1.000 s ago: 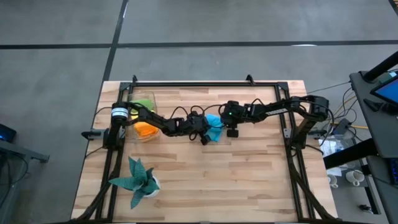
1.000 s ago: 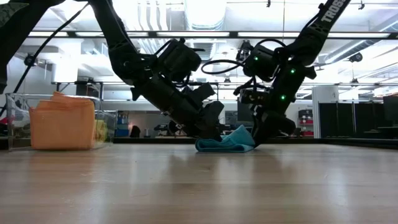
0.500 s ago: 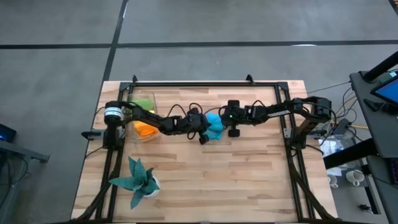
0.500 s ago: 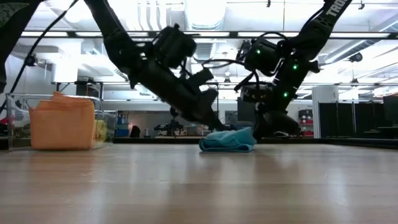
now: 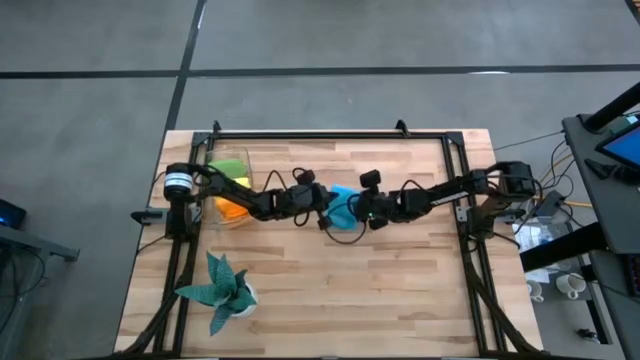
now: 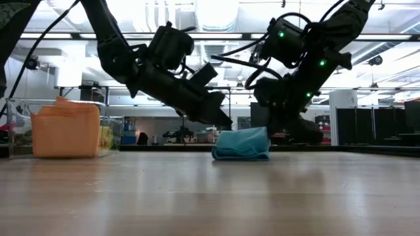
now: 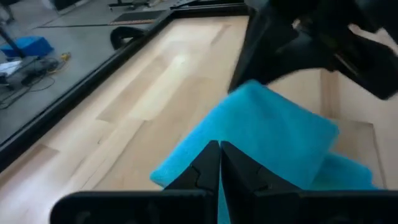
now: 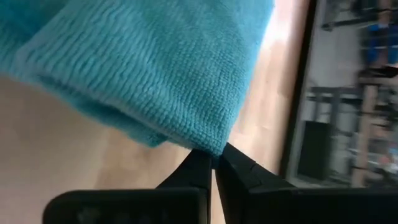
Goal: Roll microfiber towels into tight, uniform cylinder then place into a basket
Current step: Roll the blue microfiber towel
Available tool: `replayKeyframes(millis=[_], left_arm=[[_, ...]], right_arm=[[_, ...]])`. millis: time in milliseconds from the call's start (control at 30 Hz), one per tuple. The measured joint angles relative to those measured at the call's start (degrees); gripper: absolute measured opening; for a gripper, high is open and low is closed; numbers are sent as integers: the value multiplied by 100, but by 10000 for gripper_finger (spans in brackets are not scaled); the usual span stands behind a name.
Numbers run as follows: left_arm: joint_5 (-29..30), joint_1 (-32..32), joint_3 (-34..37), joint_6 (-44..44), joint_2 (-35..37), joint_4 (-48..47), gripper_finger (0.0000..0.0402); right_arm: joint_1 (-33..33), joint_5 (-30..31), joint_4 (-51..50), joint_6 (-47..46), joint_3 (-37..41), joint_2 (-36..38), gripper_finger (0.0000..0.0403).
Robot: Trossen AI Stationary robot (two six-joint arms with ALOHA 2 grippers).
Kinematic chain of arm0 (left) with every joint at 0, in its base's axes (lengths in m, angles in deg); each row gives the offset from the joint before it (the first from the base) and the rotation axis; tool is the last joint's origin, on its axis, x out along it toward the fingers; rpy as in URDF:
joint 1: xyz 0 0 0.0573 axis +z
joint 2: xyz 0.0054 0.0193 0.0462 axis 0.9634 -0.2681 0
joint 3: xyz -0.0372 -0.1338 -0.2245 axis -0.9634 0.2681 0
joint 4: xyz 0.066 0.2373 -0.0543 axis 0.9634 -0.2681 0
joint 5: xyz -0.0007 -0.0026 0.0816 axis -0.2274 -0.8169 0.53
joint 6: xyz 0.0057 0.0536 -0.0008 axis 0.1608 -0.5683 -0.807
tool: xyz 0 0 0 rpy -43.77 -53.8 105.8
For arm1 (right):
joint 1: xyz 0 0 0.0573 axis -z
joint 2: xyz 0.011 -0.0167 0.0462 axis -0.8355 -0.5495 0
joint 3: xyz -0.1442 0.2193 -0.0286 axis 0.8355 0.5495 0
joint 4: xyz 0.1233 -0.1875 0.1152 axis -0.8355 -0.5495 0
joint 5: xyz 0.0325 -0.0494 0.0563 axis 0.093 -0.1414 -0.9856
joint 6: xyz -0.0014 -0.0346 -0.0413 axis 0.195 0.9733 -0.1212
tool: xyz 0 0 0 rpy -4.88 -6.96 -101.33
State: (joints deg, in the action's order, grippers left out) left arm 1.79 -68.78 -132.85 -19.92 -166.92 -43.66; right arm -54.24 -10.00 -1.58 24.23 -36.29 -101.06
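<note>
Towel [image 5: 343, 203], blue, lies folded mid-tabletop [image 5: 400, 300] between both tools. Right tool [image 8: 214, 163] pinches its corner, likely to anchor the roll; left tool [image 7: 219, 163] (fingers together, empty) rises beside it. Basket [image 5: 228, 190] holds the others.

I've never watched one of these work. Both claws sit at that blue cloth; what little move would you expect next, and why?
Probably a short roll of the blue towel along the table. It looks only loosely folded, not a tight cylinder. The left gripper and right gripper are both shut at its edges, while the basket already holds an orange towel.
</note>
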Motion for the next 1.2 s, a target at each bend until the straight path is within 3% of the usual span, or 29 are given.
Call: replayKeyframes(millis=[100,200,267,433,667,1200], left_arm=[[-670,11,6,-136,1,-67,0],[-1786,7,10,-157,-5,-90,0],[-2061,0,8,-155,-5,-83,0],[-2066,99,-62,-130,-164,-222,0],[-2083,338,-432,-38,-939,-203,0],[-1604,409,-560,-151,-951,-436,0]], right_arm=[[-131,474,29,121,0,1,9],[-145,590,32,161,0,2,9],[-141,591,34,162,0,3,9],[-141,592,64,187,0,4,9],[-148,590,156,278,-2,11,9],[-592,575,140,502,-2,11,9]])
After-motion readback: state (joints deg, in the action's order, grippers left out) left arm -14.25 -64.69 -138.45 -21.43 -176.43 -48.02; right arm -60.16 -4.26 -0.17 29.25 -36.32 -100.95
